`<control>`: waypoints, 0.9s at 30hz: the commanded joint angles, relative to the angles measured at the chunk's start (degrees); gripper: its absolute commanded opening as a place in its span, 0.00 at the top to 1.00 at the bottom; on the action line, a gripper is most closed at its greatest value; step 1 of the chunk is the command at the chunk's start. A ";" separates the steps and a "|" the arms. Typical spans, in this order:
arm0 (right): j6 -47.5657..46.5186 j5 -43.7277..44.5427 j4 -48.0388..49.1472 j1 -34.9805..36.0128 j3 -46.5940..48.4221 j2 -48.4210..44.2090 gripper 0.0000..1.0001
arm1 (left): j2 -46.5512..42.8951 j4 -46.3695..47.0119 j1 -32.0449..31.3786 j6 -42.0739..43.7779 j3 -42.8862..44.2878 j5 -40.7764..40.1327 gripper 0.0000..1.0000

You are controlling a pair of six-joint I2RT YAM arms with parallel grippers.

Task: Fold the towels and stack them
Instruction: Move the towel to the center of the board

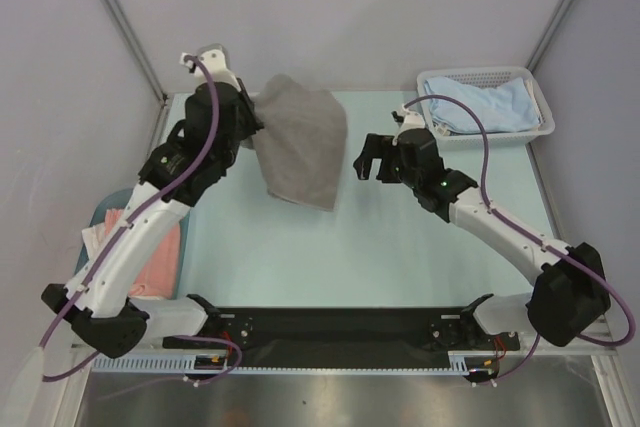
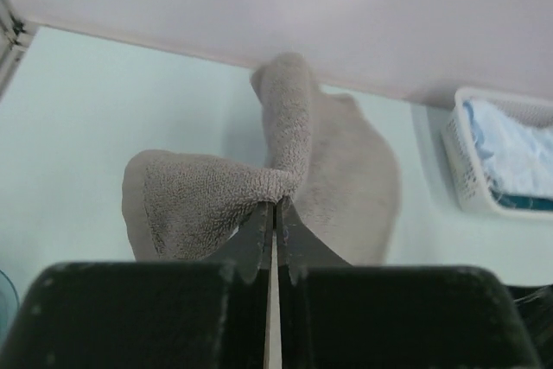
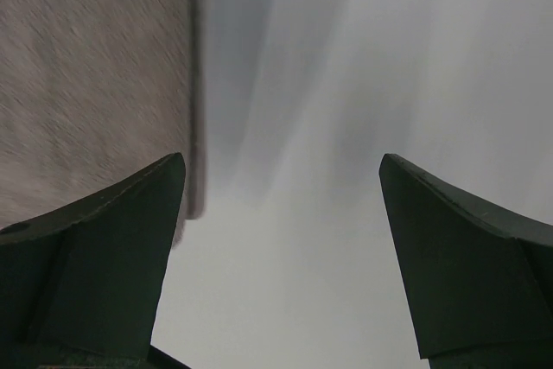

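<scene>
the left gripper [image 2: 275, 205] is shut tight on a bit of the grey towel [image 2: 346, 170]. the towel hangs down from its tips and curls over on itself. i cannot tell if the bottom touches the table [image 1: 300, 257]. the right gripper [image 1: 362, 159] is wide open and holds nothing. the towel's side edge is near it, by one of its fingers.

the towel looks soft, floppy and light. it will not break. with only one pinch it can twist and bunch up. i think the best place to grab is the free edge near the right gripper, close to a corner, so the towel spreads flat between the two. the fuzzy cloth should not slip much.

a light blue towel [image 1: 490, 102] sits in the white basket [image 1: 545, 117], behind the right gripper. a pink towel [image 1: 160, 257] lies well below the left gripper, beside its arm.
</scene>
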 commanded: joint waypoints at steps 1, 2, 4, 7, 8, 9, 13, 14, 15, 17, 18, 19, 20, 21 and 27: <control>1.06 3.86 2.53 -1.30 -1.80 -4.85 0.00 | -0.34 5.25 -0.81 1.23 -5.46 1.89 1.00; 1.24 4.12 2.71 -1.48 -2.07 -5.29 0.00 | -0.42 6.66 -0.81 1.05 -7.22 5.82 1.00; 1.59 5.09 3.32 -1.83 -2.77 -6.00 0.00 | -0.34 9.74 -0.98 0.96 -13.10 11.01 1.00; 2.73 6.40 2.88 -2.79 -3.48 -6.09 0.00 | 2.38 12.56 -3.77 1.31 -18.21 17.54 1.00; 3.00 6.58 2.45 -3.06 -3.56 -6.09 0.00 | 2.74 14.57 -5.27 1.92 -19.70 18.07 1.00; 3.52 7.02 2.18 -3.76 -3.91 -6.26 0.00 | 3.09 16.94 -8.07 2.80 -25.37 19.73 1.00; 4.40 5.97 2.09 -5.61 -4.44 -6.09 0.00 | 1.25 25.63 -13.71 1.32 -36.38 29.38 1.00; 4.41 5.71 2.27 -6.22 -4.53 -5.91 0.00 | 1.16 28.27 -14.86 0.88 -39.20 31.41 1.00; 4.41 5.01 2.88 -6.40 -4.97 -5.82 0.00 | 1.24 30.91 -17.83 0.00 -43.32 32.82 1.00; 4.67 4.83 3.23 -6.40 -4.89 -5.03 0.00 | 1.77 32.68 -21.01 -0.09 -46.59 34.68 1.00; 4.76 4.39 3.15 -6.49 -4.80 -4.60 0.00 | 1.77 33.39 -23.28 -1.05 -50.00 35.03 1.00; 4.84 4.04 3.23 -6.58 -4.80 -4.33 0.00 | 1.69 35.66 -23.92 -1.84 -51.78 35.91 1.00; 5.11 3.78 3.50 -6.49 -4.88 -3.72 0.00 | 0.99 36.64 -24.18 -2.81 -53.62 36.78 0.99; 5.02 2.82 3.93 -6.49 -4.88 -3.36 0.00 | 0.20 38.47 -24.36 -4.73 -56.60 37.31 0.92; 5.20 0.26 3.59 -4.83 -4.80 -0.99 0.00 | -9.10 34.64 -24.28 -4.59 -57.00 29.78 0.57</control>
